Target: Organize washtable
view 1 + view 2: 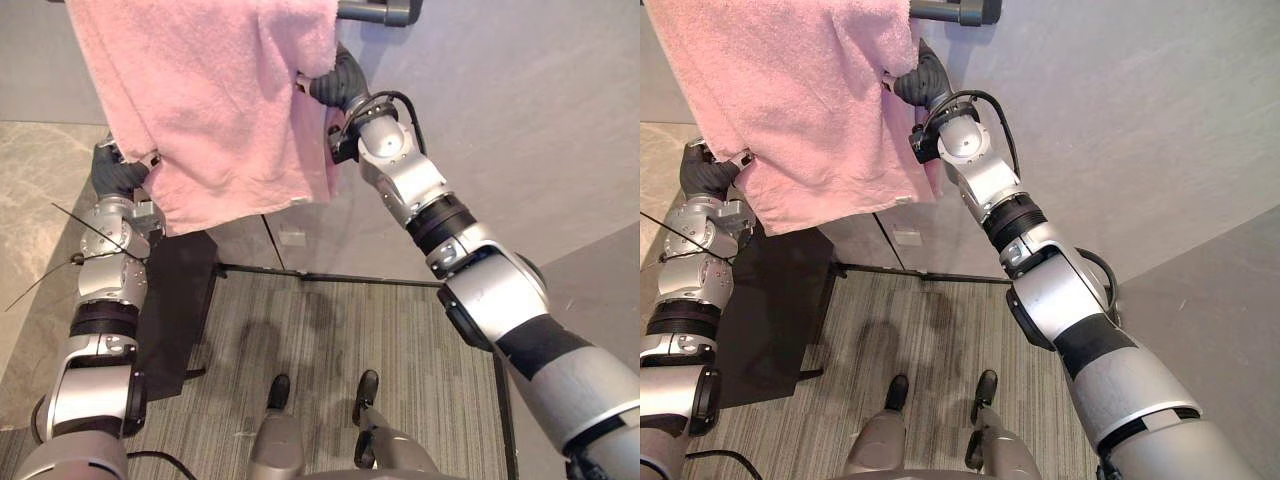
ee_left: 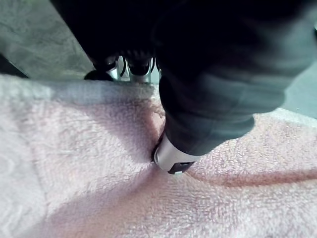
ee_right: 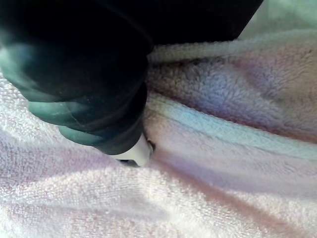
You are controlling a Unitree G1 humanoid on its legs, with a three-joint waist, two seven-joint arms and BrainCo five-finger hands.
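Note:
A pink towel (image 1: 210, 90) hangs spread out high in front of me, its top right by a dark grey rail (image 1: 385, 12) on the wall. My left hand (image 1: 118, 170) grips the towel's lower left corner. In the left wrist view its thumb (image 2: 173, 161) presses into the cloth and its fingers (image 2: 130, 67) sit behind the edge. At the towel's right edge, just below the rail, my right hand (image 1: 338, 82) holds the cloth. The right wrist view shows its thumb (image 3: 136, 152) dug into a fold of the towel (image 3: 223, 148).
A grey wall (image 1: 520, 120) stands behind the towel. Below lie a striped grey floor mat (image 1: 330, 340) and a black cabinet (image 1: 175, 300) at the lower left. A marbled surface (image 1: 40, 200) runs along the left.

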